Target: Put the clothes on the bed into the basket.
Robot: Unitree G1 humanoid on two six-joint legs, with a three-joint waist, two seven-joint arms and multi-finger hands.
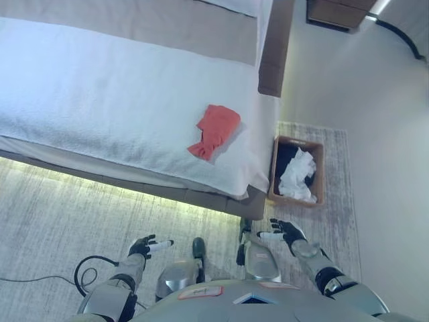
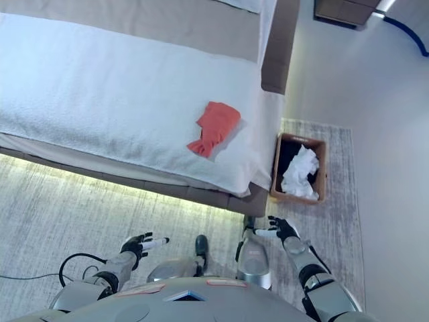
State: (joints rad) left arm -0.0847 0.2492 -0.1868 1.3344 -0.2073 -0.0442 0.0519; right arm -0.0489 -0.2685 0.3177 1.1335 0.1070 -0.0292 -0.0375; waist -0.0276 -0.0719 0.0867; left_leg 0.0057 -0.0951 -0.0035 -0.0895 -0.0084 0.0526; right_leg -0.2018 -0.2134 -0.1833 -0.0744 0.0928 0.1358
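1. my left robot hand (image 1: 146, 247) hangs low over the grey carpet (image 1: 60, 208), near my body, fingers relaxed and stretched forward, holding nothing.
2. my right robot hand (image 1: 285, 233) sits a little further out on the other side, also above the carpet, fingers spread loosely and empty; it is near the basket but not touching it.
3. just beyond my right robot hand stands the brown basket (image 1: 320, 176) on the floor, tucked beside the foot corner of the bed. inside it lies a crumpled white garment (image 1: 297, 176) on top of something dark; i cannot tell what the dark thing is.
4. the bed (image 1: 100, 100) fills the left and middle of the view, covered with a white textured blanket, with a lit strip glowing under its near edge.
5. on the bed, close to the corner nearest the basket, lies a red cloth (image 1: 216, 129), bunched and twisted at its near end, well apart from both my robot hands.
6. further up the bed, a grey-brown band of cover (image 1: 167, 27) crosses the mattress.
7. farthest away, a dark wooden piece of furniture (image 1: 338, 12) stands by the wall.
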